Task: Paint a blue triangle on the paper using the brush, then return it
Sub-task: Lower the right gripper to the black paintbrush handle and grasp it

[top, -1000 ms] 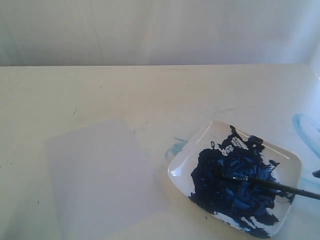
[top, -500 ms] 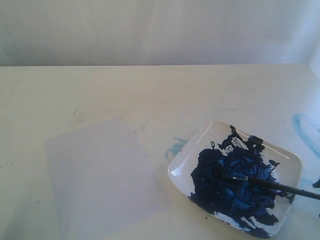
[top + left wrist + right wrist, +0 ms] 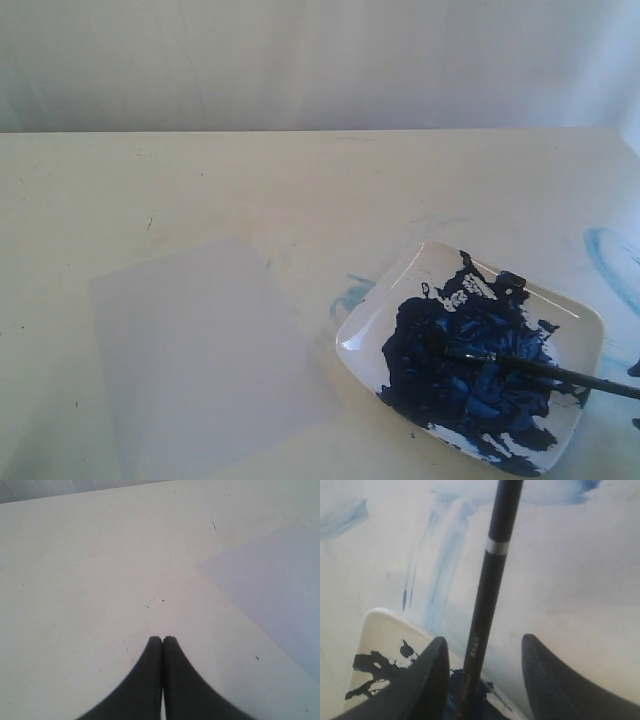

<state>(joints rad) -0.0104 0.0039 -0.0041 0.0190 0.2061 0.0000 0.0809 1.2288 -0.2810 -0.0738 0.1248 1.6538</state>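
The white dish (image 3: 375,310) holds a thick mass of dark-blue paint (image 3: 450,385) covering most of its floor. The brush (image 3: 560,375) lies with its tip in this paint and its handle crossing the dish rim toward the right edge of the tabletop (image 3: 300,180). The right gripper (image 3: 484,639) stands wide, with the brush handle passing between its jaws and a gap showing on each side. The left gripper (image 3: 162,640) has its jaws pressed together on nothing, above bare tabletop near a corner of the paper (image 3: 270,580). The paper lies flat, left of the dish and apart from it, its face plain. Light-blue smears (image 3: 610,255) mark the tabletop right of the dish. A pale wall (image 3: 320,60) stands behind.
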